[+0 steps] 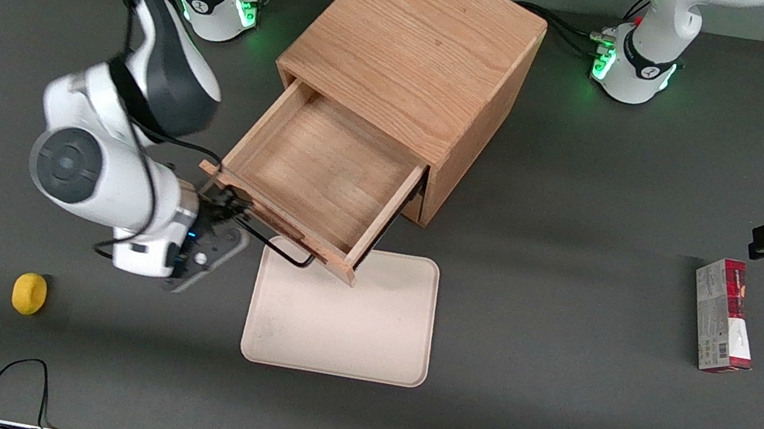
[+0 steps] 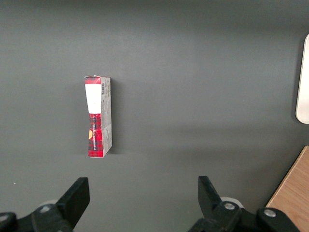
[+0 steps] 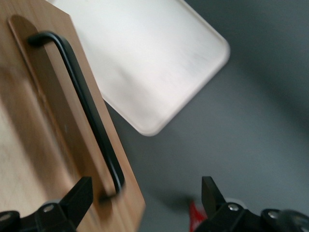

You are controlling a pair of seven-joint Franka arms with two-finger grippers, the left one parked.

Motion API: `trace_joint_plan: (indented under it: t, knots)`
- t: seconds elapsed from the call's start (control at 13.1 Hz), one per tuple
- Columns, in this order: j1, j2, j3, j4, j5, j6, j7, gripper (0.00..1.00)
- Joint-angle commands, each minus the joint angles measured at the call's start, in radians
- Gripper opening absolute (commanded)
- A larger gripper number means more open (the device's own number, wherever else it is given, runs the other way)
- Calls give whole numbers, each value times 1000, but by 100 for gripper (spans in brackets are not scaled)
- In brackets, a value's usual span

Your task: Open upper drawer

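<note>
The upper drawer (image 1: 325, 181) of the light-oak cube cabinet (image 1: 418, 56) stands pulled far out and is empty inside. Its thin black bar handle (image 1: 282, 248) runs along the drawer front, above the tray's edge. My right gripper (image 1: 228, 215) is at the end of the handle toward the working arm's end of the table. In the right wrist view the gripper (image 3: 145, 195) is open, its fingers (image 3: 79, 195) wide apart, with the end of the handle (image 3: 82, 106) and the corner of the drawer front (image 3: 38, 145) between them, not clamped. The lower drawer is hidden under the open one.
A beige tray (image 1: 348, 319) lies on the grey table in front of the cabinet, partly under the open drawer; it also shows in the right wrist view (image 3: 149, 63). A small yellow object (image 1: 29, 293) lies nearer the front camera than the gripper. A red-and-white box (image 1: 722, 314) lies toward the parked arm's end.
</note>
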Motion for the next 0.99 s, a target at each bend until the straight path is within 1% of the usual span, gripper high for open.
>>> trace_joint_plan:
  t: [0.0, 0.08, 0.15, 0.3, 0.38, 0.46, 0.53, 0.61, 0.68, 0.84, 0.91]
  knots:
    - [0, -183, -177, -49, 78, -83, 21, 100]
    - [3, -241, -249, -93, 91, -104, 51, 100]
    - [3, -302, -303, -166, 103, -121, 71, 100]
    - [3, -450, -383, -341, 114, -120, 151, 100]
    - [3, -531, -398, -439, 114, -110, 216, 100]
    - [3, -614, -405, -545, 115, -100, 319, 100]
    - [6, -680, -403, -626, 117, -84, 470, 100]
    - [9, -708, -397, -662, 119, -87, 599, 100]
    - [9, -703, -395, -660, 116, -96, 690, 100]
    - [-3, -687, -406, -621, 109, -78, 797, 100]
    - [-5, -652, -417, -579, 105, -55, 858, 100]
